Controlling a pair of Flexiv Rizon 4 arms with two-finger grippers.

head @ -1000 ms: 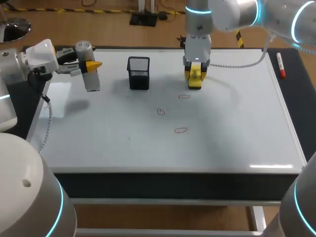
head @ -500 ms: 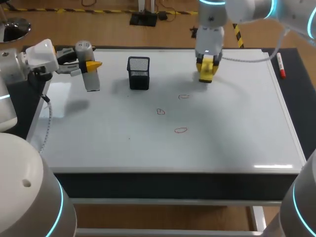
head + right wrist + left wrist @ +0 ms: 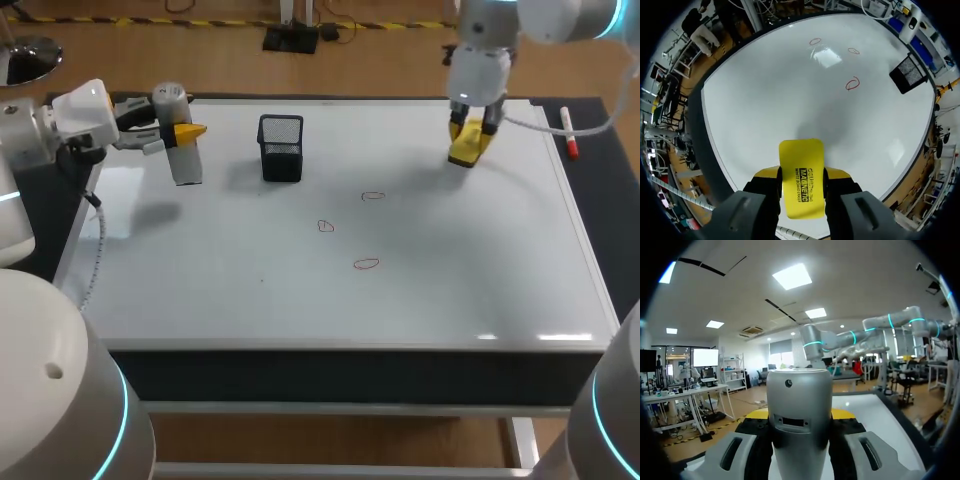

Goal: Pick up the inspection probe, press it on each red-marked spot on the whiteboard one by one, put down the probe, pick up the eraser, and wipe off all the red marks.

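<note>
The left tool [image 3: 186, 131] is clamping the probe [image 3: 184, 160] at the far left edge of the whiteboard [image 3: 200, 290]. A mesh cup [image 3: 281, 148] is standing near it. Three red marks [image 3: 367, 264] are sitting mid-board, with bare white surface lying all round them. The right tool [image 3: 470, 135] is gripping the eraser [image 3: 465, 152] over the far right part, well apart from the marks. A marker [image 3: 568, 133] is lying past the right edge.
</note>
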